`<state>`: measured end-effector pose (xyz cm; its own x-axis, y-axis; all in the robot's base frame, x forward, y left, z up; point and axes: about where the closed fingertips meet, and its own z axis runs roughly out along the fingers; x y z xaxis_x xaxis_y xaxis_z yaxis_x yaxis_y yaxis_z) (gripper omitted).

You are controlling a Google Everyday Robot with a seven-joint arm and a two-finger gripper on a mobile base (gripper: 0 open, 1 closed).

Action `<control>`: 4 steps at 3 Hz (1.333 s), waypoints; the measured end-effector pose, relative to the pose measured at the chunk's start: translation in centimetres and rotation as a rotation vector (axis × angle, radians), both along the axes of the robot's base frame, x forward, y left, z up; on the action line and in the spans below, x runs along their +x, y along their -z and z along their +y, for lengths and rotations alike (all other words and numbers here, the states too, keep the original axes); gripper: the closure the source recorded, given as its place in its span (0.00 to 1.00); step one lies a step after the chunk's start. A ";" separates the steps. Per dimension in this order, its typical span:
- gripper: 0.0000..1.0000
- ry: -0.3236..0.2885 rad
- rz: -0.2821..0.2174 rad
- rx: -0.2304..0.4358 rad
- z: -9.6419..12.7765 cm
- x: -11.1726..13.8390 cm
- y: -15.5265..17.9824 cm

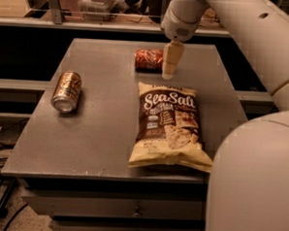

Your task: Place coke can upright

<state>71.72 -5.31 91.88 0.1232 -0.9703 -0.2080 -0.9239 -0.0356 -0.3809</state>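
Note:
The red coke can [147, 60] lies on its side at the far middle of the grey table [95, 134]. My gripper [169, 70] hangs down from the white arm [183, 15] and points at the table. It is right beside the can's right end and overlaps that end in this view. I cannot tell whether it touches the can.
A gold-orange can [67, 90] lies on its side near the table's left edge. A Sea Salt chip bag [169, 126] lies flat just in front of the gripper. The arm's white body [257, 181] fills the right foreground. A rail and shelf run behind the table.

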 end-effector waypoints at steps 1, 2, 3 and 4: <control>0.00 0.002 0.000 -0.002 0.1 0.3 0.2; 0.00 0.020 0.036 -0.032 0.6 1.1 1.7; 0.00 0.032 0.073 -0.064 1.1 2.3 3.3; 0.00 0.041 0.103 -0.126 1.4 3.5 5.1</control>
